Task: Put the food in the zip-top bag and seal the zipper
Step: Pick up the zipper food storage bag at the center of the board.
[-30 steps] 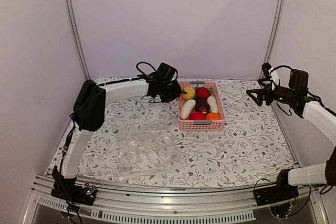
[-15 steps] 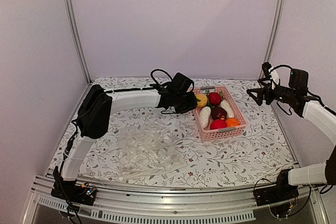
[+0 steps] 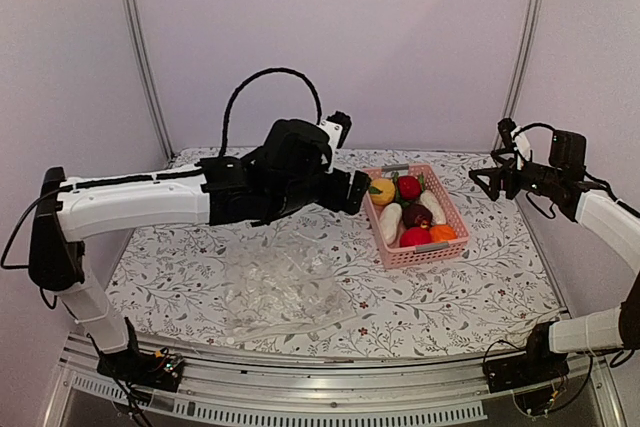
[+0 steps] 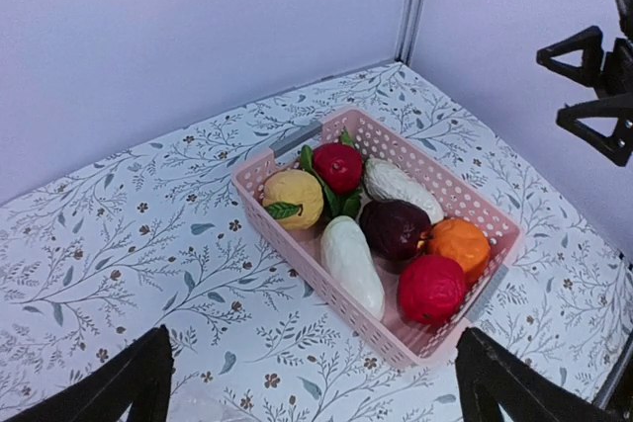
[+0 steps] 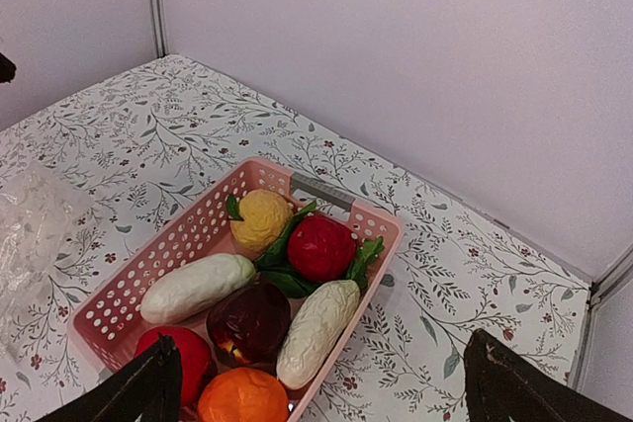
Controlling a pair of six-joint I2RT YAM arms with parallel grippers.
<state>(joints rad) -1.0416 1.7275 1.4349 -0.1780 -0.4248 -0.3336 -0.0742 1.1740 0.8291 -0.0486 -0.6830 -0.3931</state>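
Note:
The food, several toy fruits and vegetables, lies in a pink basket: a yellow piece, red pieces, white ones, a dark purple one and an orange one. The zip-top bag lies crumpled and flat on the table, left of the basket; I cannot make out its zipper. My left gripper hangs open just left of the basket, holding nothing, raised well above the table. My right gripper hovers open to the basket's right, raised above the table.
The pink basket sits askew at the back right of the flowered table, grey handles at both ends. Walls and metal posts stand close behind and to the right. A corner of the bag shows in the right wrist view.
The left gripper slid the basket right and turned it, then opened, let go and rose with its arm lifting high. The right arm has not moved.

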